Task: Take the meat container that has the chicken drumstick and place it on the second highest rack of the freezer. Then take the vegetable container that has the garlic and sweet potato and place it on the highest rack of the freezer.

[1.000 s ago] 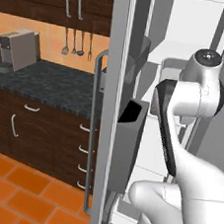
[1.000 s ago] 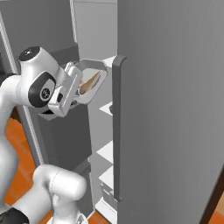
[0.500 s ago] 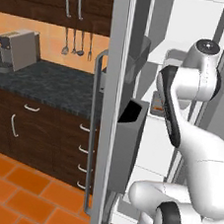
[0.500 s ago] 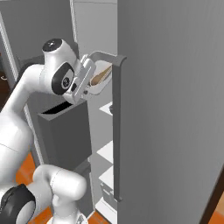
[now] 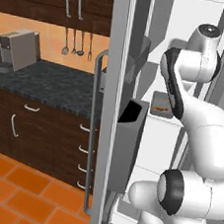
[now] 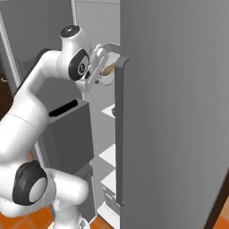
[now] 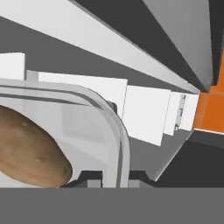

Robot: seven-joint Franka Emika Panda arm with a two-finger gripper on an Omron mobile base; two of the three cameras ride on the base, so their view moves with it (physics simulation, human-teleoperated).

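Observation:
My gripper (image 6: 99, 68) is shut on the rim of the vegetable container (image 6: 110, 68), a pale tray held high inside the open freezer (image 5: 162, 25). Up close, the tray's curved rim (image 7: 119, 131) runs between my fingertips (image 7: 114, 178), and the brown sweet potato (image 7: 30, 148) lies in it. The garlic is out of view. The meat container (image 5: 162, 103) rests on a white freezer shelf lower down, behind my arm, with the orange-brown chicken drumstick (image 5: 161, 109) in it.
The freezer door (image 5: 112, 109) stands open on the left with dark grey bins (image 5: 130, 136). The neighbouring grey fridge door (image 6: 179, 89) and its long handle (image 6: 120, 134) stand close on the right. Lower white shelves (image 6: 109, 154) sit below. Counter and coffee machine (image 5: 17, 47) lie left.
The arm has lifted and swung the held tray upward and further into the freezer. The gripper stays shut on the tray.

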